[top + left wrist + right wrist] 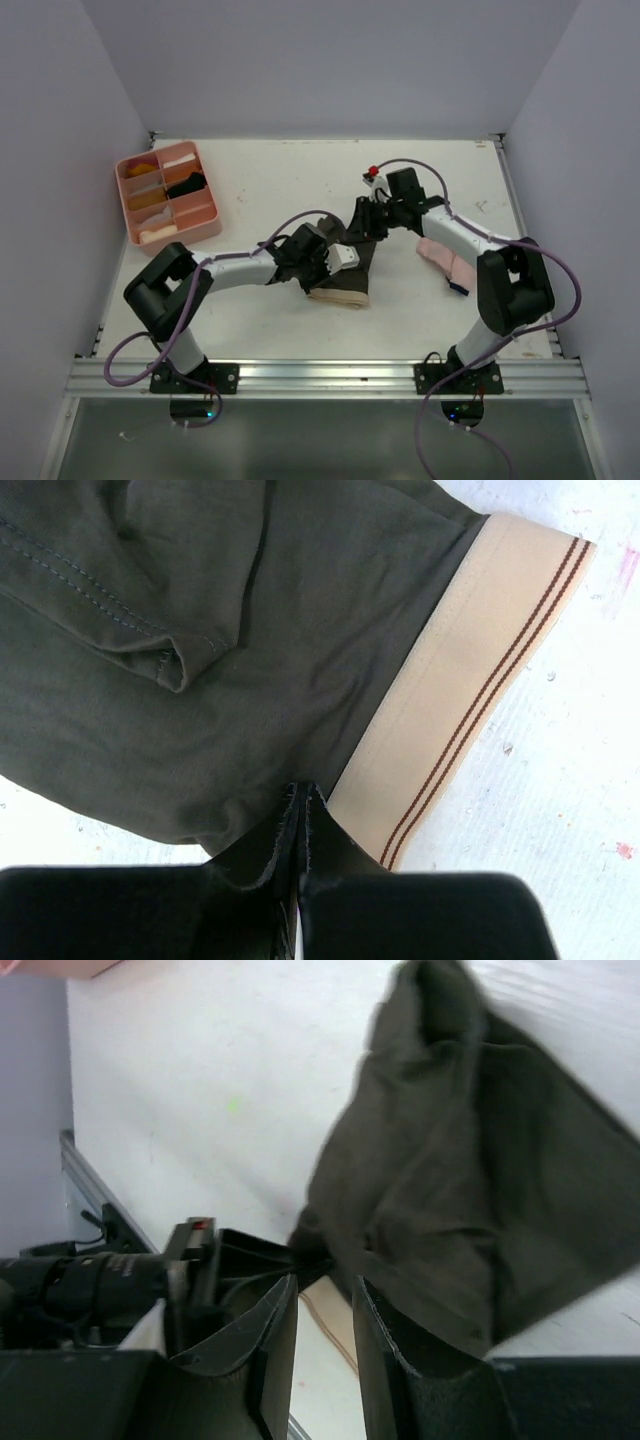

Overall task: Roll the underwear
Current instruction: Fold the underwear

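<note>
Cloth of the dark olive underwear (pixel 250 630) lies soft and creased near the middle of the white table (pixel 270 180), and its smooth beige waistband (pixel 470 670) has two thin brown stripes. On the hem the left gripper (pixel 300 815) is pinched tight. At a bunched corner the right gripper (pixel 325 1285) stands slightly apart.

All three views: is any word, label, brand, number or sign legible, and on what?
None can be read.
Tan waistband of the olive underwear: two brown stripes only, no lettering.
Left arm, seen in the right wrist view: faint pale marks, too blurred to read.
</note>
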`<action>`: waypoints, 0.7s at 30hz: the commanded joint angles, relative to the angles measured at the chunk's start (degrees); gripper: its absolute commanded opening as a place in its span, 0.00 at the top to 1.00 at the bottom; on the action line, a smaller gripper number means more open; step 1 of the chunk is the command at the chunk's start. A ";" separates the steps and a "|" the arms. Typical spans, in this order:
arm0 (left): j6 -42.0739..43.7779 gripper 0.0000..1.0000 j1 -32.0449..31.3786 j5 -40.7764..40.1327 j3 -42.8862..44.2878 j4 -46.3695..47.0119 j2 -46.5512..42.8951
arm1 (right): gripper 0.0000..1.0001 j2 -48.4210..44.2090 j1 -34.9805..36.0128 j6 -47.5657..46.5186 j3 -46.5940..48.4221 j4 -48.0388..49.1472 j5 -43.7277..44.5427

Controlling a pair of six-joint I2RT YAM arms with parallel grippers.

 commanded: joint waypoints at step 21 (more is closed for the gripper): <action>1.97 1.00 0.71 0.27 -2.20 -6.39 1.32 | 0.65 10.29 12.39 -3.20 2.17 2.22 12.08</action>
